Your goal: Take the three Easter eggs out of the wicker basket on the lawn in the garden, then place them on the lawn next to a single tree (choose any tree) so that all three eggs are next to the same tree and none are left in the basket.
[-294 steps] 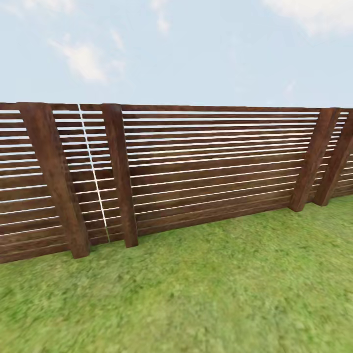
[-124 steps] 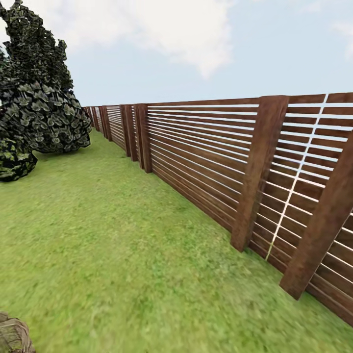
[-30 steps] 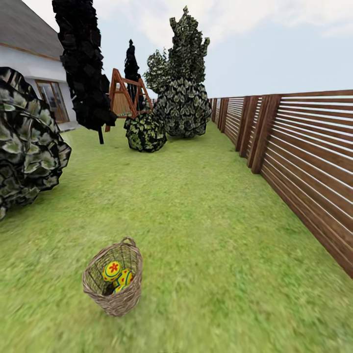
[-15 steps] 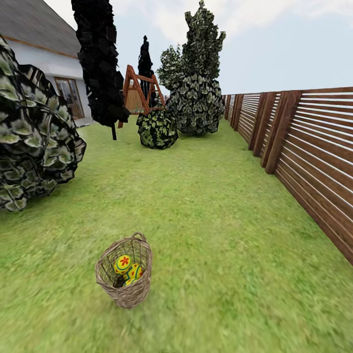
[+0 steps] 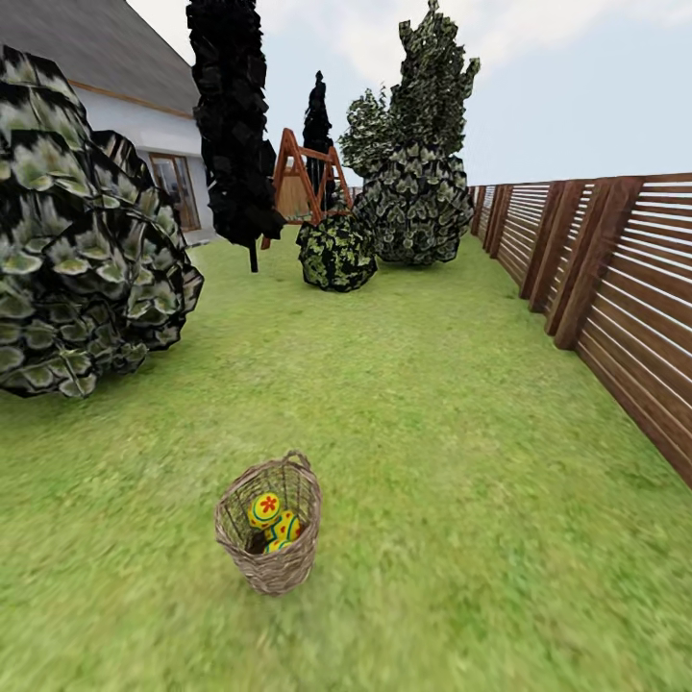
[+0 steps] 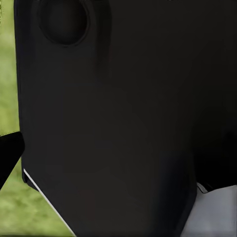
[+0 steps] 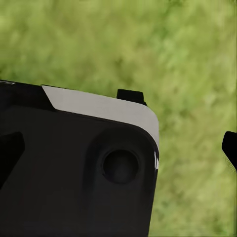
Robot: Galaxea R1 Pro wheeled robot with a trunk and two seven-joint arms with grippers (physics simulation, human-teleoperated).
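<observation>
My wrist cameras look past dark robot housing (image 6: 118,118) to grass, so I cannot tell how either gripper's jaws stand. Ahead, the wicker basket (image 5: 271,562) sits on the lawn (image 5: 432,432), Easter eggs (image 5: 272,520) inside.

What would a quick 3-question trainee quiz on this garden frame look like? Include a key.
1. True or false: the wicker basket stands on the lawn with the Easter eggs inside it.
2. On which side of the head view does the wooden slat fence run: A left, B right, C across the front?
3. What stands between the basket and the white house at the view's left?

Key
1. True; patterned yellow eggs show inside the rim, though how many cannot be counted for sure.
2. B.
3. A large leafy bush.
</observation>
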